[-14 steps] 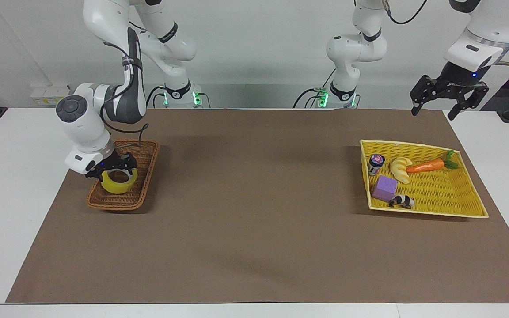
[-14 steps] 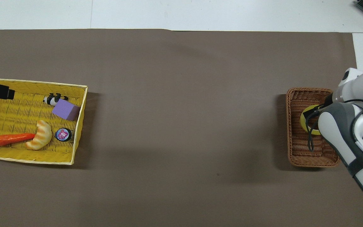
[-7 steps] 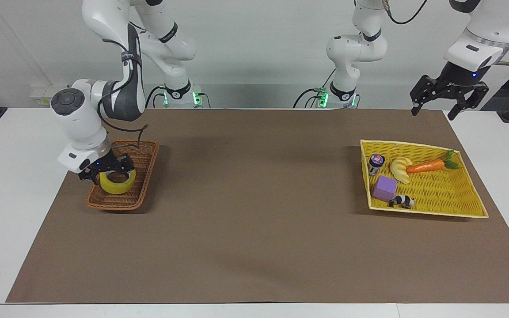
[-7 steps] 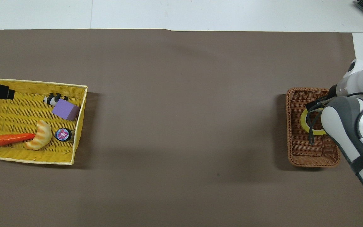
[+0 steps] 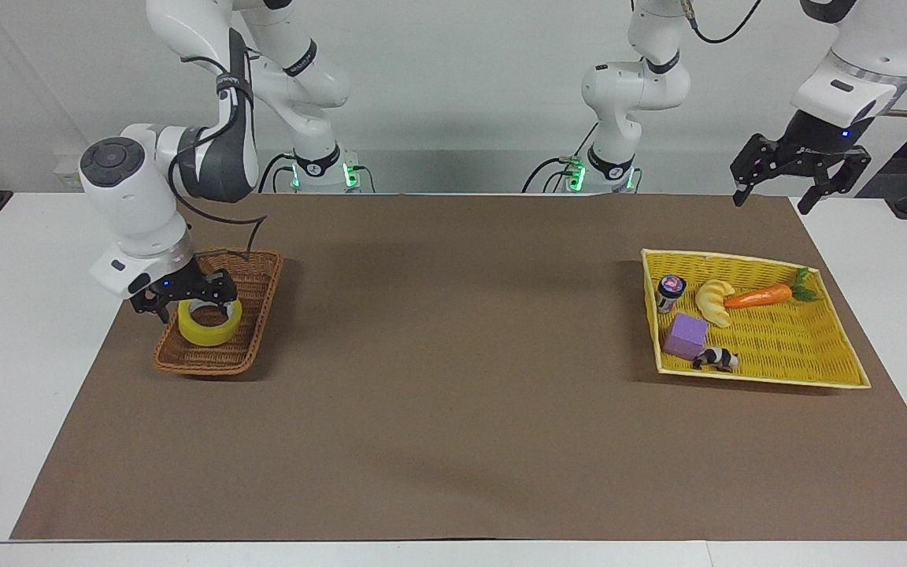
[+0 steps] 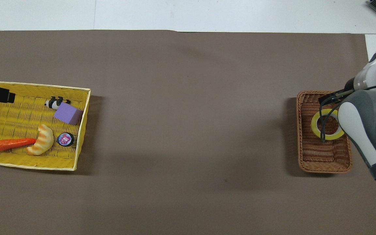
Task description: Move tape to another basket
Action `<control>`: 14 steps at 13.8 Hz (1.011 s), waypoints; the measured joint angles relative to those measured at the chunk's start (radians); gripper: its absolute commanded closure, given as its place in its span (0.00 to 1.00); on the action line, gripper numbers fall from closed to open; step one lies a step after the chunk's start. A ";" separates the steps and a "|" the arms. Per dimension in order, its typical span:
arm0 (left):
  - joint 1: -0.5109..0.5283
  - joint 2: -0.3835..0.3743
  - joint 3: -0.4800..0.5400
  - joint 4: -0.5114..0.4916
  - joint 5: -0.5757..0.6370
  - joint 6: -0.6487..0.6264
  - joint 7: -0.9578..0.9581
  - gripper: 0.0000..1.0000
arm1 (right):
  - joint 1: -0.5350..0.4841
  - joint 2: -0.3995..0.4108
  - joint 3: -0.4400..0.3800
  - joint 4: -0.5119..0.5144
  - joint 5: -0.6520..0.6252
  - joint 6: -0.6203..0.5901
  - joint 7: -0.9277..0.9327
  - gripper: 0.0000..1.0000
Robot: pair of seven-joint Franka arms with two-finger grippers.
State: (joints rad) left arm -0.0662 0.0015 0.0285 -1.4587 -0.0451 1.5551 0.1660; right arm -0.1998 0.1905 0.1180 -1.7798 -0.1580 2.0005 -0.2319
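Note:
The tape, a yellow ring with a pale core, lies flat in the small brown wicker basket at the right arm's end of the table. It also shows in the overhead view, inside the basket. My right gripper hangs open just above the tape, not holding it; in the overhead view the arm hides only a small part of the tape. My left gripper waits open, high over the table edge near the yellow tray.
A flat bright-yellow woven tray at the left arm's end holds a carrot, a bread roll, a purple block, a toy panda and a small jar. A brown mat covers the table between the baskets.
My right gripper has risen off the tape and shifted along the basket. The tape stays in the brown basket. The left arm has not moved.

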 measured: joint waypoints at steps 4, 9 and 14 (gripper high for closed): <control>0.000 0.000 0.000 0.000 0.000 0.000 0.000 0.00 | 0.001 -0.030 0.058 0.042 0.000 -0.068 0.112 0.00; 0.000 0.000 0.000 0.000 0.000 0.000 0.000 0.00 | 0.005 -0.130 0.142 0.055 0.068 -0.172 0.285 0.00; 0.000 0.000 0.000 0.000 0.000 0.000 0.000 0.00 | -0.008 -0.157 0.130 0.160 0.093 -0.328 0.294 0.00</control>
State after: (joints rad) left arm -0.0662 0.0015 0.0285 -1.4587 -0.0451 1.5548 0.1660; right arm -0.2076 0.0331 0.2477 -1.6201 -0.0649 1.6728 0.0623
